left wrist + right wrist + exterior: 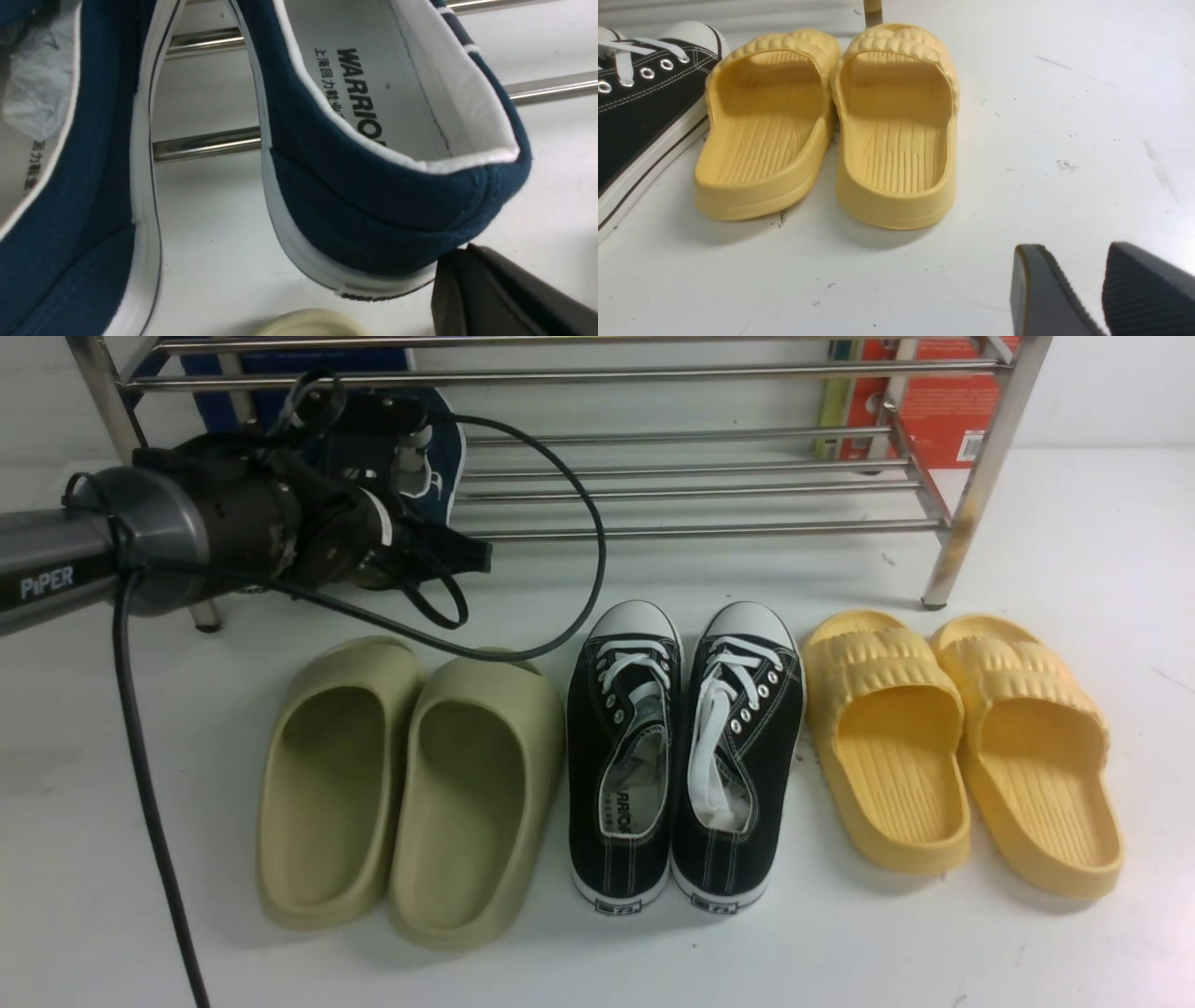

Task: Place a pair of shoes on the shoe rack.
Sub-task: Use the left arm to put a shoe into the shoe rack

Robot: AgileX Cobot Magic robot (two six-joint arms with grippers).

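The two navy-blue slip-ons (441, 462) with white soles sit side by side on the bars at the left end of the steel shoe rack (700, 485). In the left wrist view one shoe (373, 196) shows its WARRIOR insole and the other (70, 242) lies beside it on the rack bars (205, 144). My left gripper (471, 555) is shut and empty; its tip (467, 256) is at the heel of the nearer shoe. My right gripper (1073, 249) is empty over the white table, its jaws a narrow gap apart.
In front of the rack stand olive-green slides (411, 784), black lace-up sneakers (681, 747) and yellow slides (962, 737), which also show in the right wrist view (831, 126). The left arm's cable (560, 523) loops before the rack. An orange box (943, 401) stands behind it.
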